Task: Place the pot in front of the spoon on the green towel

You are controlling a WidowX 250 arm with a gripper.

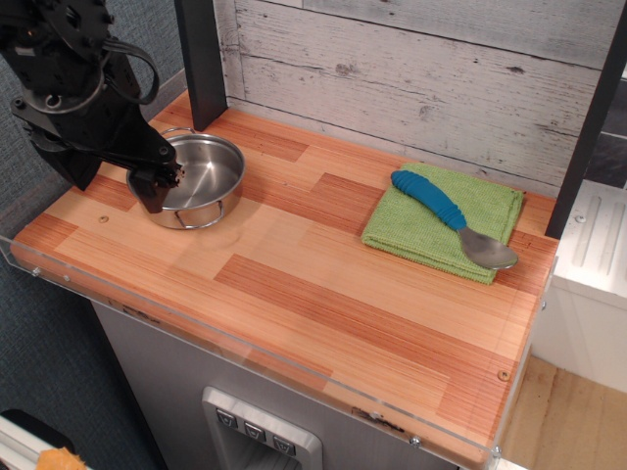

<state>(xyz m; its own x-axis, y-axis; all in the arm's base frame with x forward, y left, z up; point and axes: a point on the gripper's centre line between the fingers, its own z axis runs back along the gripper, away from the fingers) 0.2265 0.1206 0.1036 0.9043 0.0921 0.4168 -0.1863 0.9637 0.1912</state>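
Observation:
The pot (201, 181), a shallow shiny steel pot with wire loop handles, stands on the wooden counter at the back left. My gripper (162, 186) is well above the counter, over the pot's left side. Both dark fingers are higher than the pot; the jaws look apart, in the air. The spoon (453, 217), with a ribbed blue handle and a silver bowl, lies diagonally on the green towel (416, 230) at the right. Its bowl points to the front right, over the towel's edge.
A black post (201, 59) stands just behind the pot, and another (588, 127) at the right behind the towel. A whitewashed plank wall (411, 78) backs the counter. A clear plastic lip (245, 343) edges the front.

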